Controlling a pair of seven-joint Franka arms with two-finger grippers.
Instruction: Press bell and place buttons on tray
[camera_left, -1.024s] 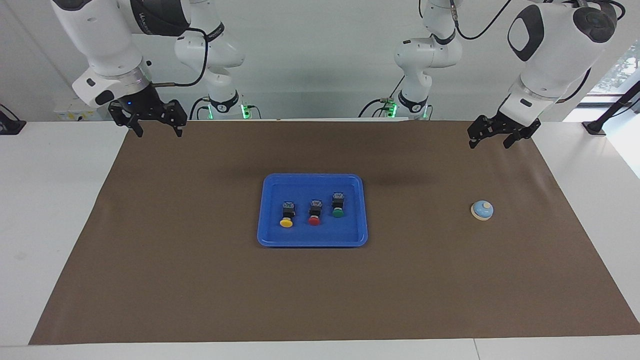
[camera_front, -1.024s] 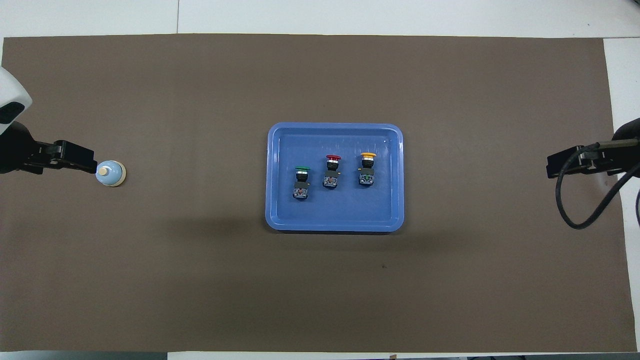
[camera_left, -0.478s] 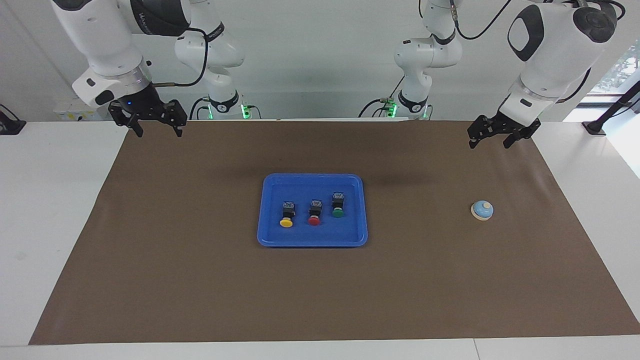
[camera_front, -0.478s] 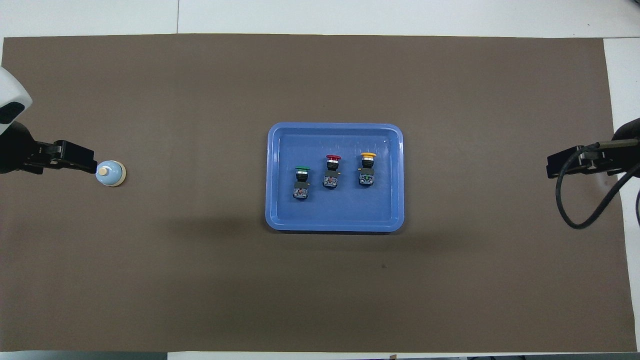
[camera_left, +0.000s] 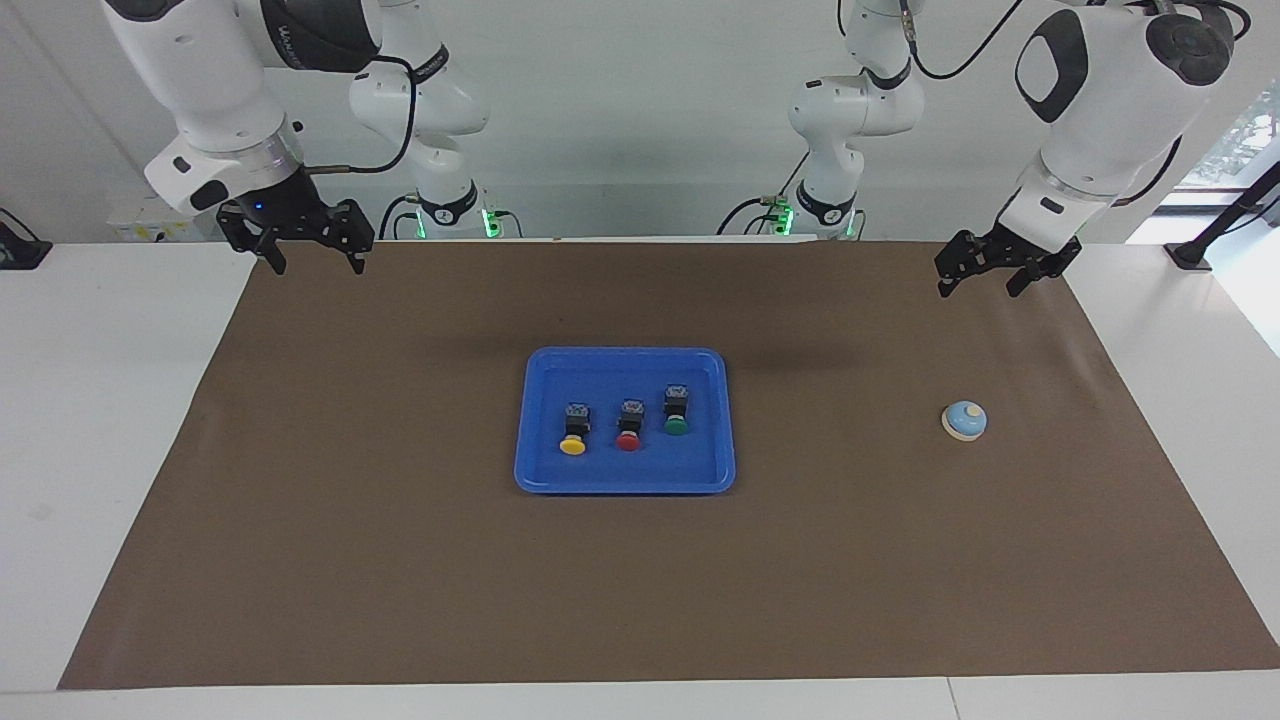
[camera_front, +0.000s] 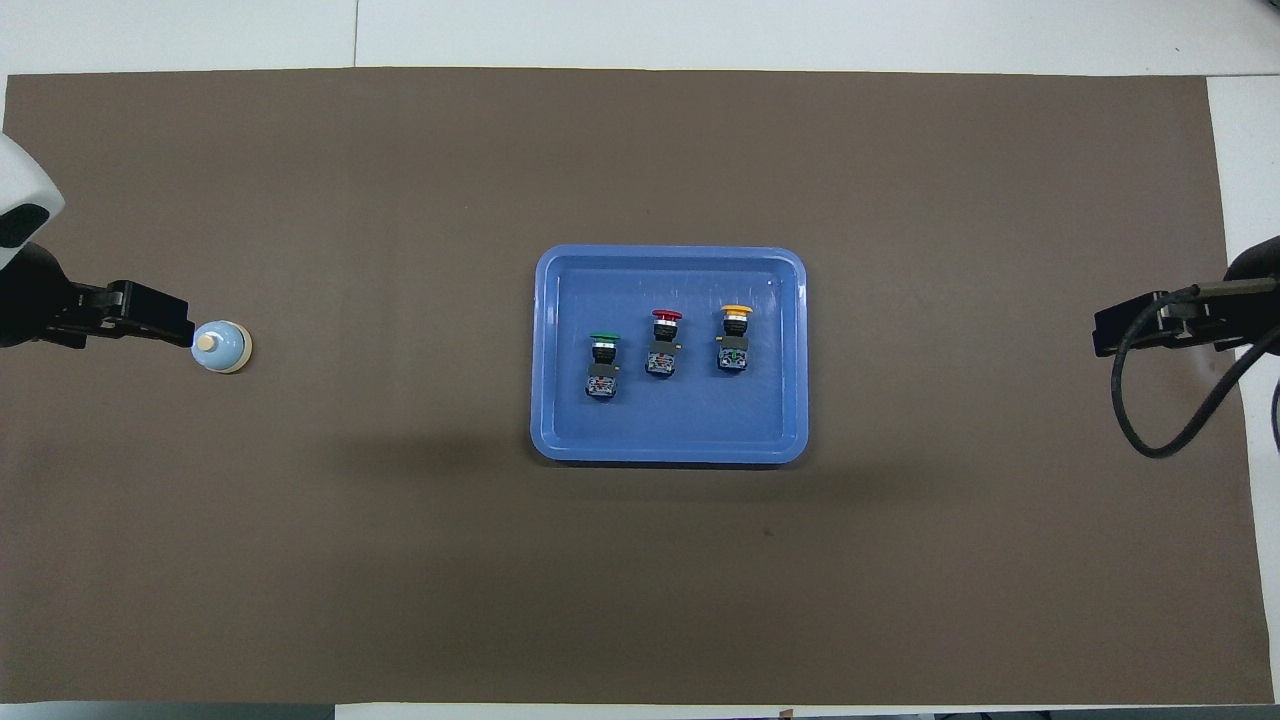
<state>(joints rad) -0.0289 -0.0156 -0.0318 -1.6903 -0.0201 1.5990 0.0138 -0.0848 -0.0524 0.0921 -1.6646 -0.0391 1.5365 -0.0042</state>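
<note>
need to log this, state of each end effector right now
left end effector: open, holding nothing, raised over the mat.
right end effector: open, holding nothing, raised over the mat's edge.

Overhead, both arms are cut by the picture's edges at 9 and 3 o'clock, and the left gripper (camera_front: 150, 322) overlaps the bell (camera_front: 222, 346). The markings on the buttons' (camera_left: 628, 425) bodies are too small to read. The worktop (camera_left: 120, 400) runs off every edge.
</note>
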